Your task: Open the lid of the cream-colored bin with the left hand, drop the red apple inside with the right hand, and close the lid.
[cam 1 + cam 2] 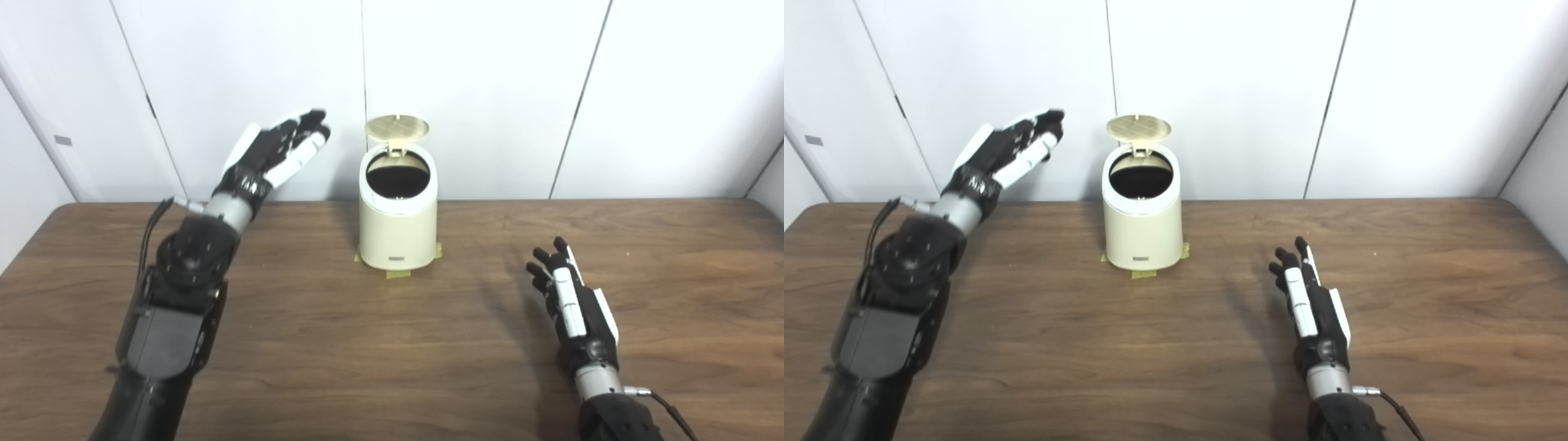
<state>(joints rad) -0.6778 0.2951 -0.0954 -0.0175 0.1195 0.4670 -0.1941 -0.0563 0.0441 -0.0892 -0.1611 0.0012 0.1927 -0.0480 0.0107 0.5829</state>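
In the left eye view, the cream bin (398, 211) stands at the back of the table (392, 343), its lid (397, 128) upright. The left hand (278, 150) is raised beside it, fingers spread, holding nothing. The right hand (572, 294) hovers lower and released, also empty. No apple is visible; I judge it is already inside, so closing the lid comes next. The right eye view shows the bin's dark opening no deeper.

Bright, even light; soft shadows
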